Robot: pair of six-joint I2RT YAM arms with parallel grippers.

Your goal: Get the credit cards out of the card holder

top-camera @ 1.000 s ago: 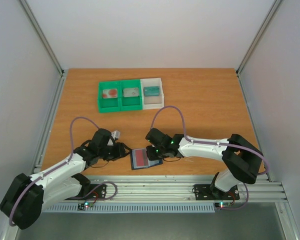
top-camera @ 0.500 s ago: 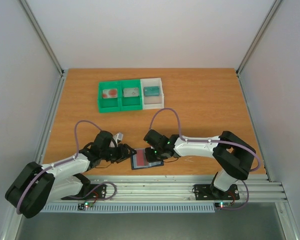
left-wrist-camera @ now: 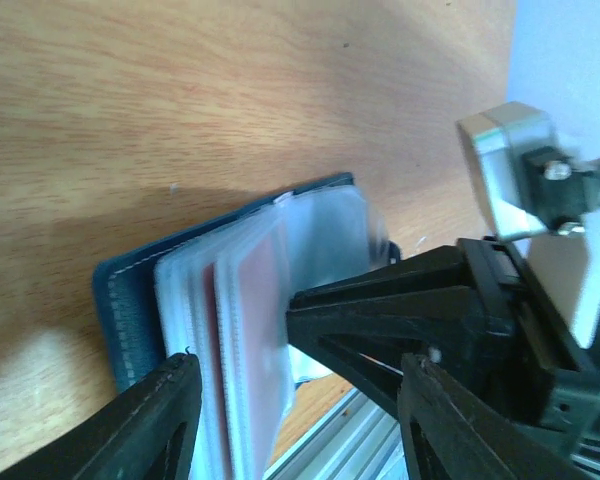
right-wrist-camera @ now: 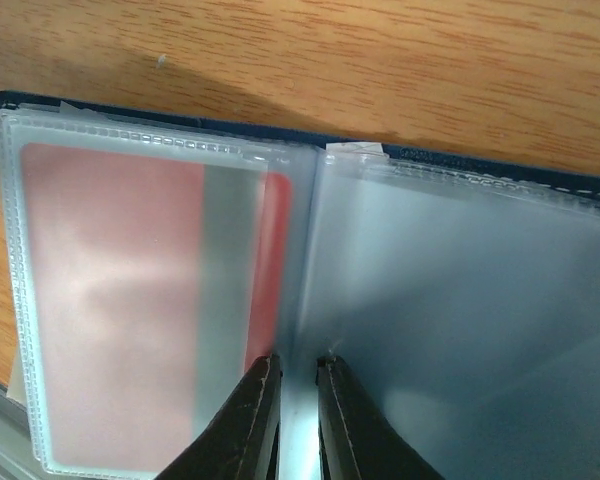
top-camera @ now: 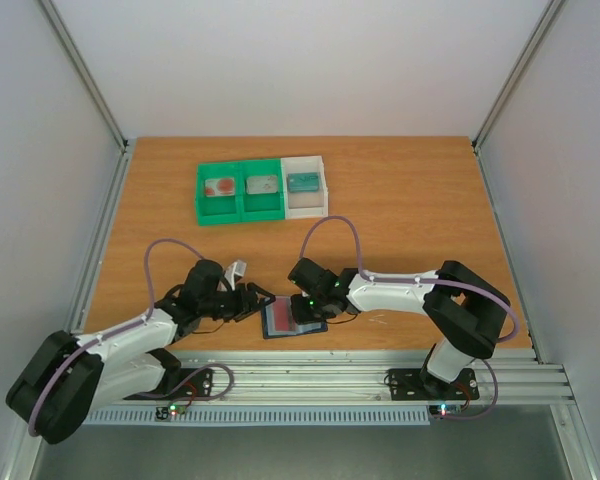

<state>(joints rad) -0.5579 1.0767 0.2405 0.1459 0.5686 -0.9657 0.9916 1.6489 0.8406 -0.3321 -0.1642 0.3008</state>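
- Card holder (top-camera: 284, 320): lying open on the table (top-camera: 410, 200) near its front edge, between the two grippers, with its clear sleeves fanning upward.
- Credit card (right-wrist-camera: 110, 300): a reddish one sitting inside the left-hand sleeve, not yet drawn out.
- Left gripper (left-wrist-camera: 300, 420): hovering at the holder's left side with jaws standing wide, gripping nothing; one finger (left-wrist-camera: 150, 420) is sitting just beside the edge of the sleeve stack.
- Right gripper (right-wrist-camera: 298, 410): resting over the fold between the two spread sleeves, jaws drawn almost together with only a thin bright slit showing. Whether it is nipping a sleeve cannot be told.
- Tray (top-camera: 230, 218): green and white, standing well apart at the far side. A pale card with a red blotch (top-camera: 218, 186) is lying in its left compartment.
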